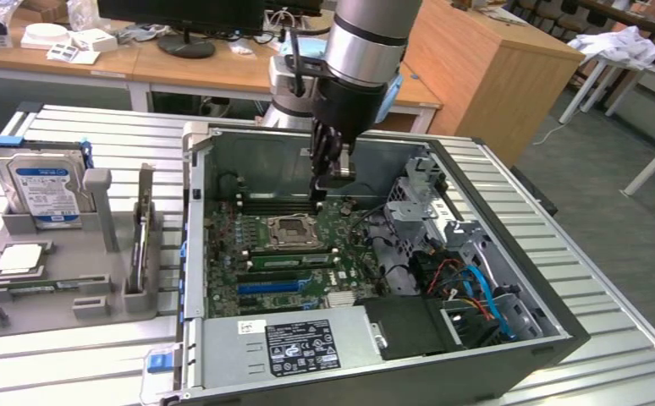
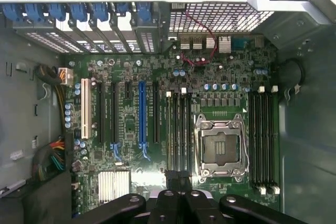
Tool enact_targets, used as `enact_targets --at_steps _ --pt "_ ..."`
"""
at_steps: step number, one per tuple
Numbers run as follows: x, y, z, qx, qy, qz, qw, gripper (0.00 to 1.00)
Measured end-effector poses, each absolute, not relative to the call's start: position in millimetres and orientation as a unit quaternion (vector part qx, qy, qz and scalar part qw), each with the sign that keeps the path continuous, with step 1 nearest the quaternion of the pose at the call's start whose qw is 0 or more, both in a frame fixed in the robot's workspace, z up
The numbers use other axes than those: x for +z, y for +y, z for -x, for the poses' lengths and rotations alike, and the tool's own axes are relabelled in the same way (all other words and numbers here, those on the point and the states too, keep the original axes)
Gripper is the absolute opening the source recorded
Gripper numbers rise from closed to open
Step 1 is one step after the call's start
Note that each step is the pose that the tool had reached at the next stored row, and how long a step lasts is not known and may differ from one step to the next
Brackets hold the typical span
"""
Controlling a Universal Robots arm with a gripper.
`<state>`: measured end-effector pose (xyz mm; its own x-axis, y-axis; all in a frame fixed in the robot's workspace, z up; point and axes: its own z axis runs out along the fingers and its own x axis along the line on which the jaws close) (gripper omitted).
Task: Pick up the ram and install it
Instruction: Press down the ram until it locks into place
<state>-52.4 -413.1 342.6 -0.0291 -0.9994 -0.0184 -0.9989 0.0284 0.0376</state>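
In the exterior view my gripper (image 1: pixel 321 190) hangs inside the open computer case (image 1: pixel 553 338), above the motherboard (image 1: pixel 294 245) near the CPU socket (image 1: pixel 291 228). Its fingers are shut and I see nothing between them. A long green stick that looks like the ram (image 1: pixel 288 260) stands in the memory slots just in front of the socket. In the wrist view my gripper (image 2: pixel 178 179) points at one end of the black memory slots (image 2: pixel 178 129) beside the CPU socket (image 2: pixel 220 145). From there I cannot make out the ram.
A grey tray (image 1: pixel 79 271) at the exterior view's left holds a silver hard drive (image 1: pixel 43 188), a square chip (image 1: pixel 19 259), a flat green stick (image 1: pixel 36 288) and an upright card (image 1: pixel 144 241). In the case are a power supply (image 1: pixel 294 342), drive cage (image 1: pixel 418 203) and cables (image 1: pixel 475 288).
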Motion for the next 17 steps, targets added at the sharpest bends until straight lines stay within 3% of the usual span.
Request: enact_targets --at_steps 17 --pt "342.6 -413.1 48.4 -0.02 -0.717 -0.697 0.007 0.11"
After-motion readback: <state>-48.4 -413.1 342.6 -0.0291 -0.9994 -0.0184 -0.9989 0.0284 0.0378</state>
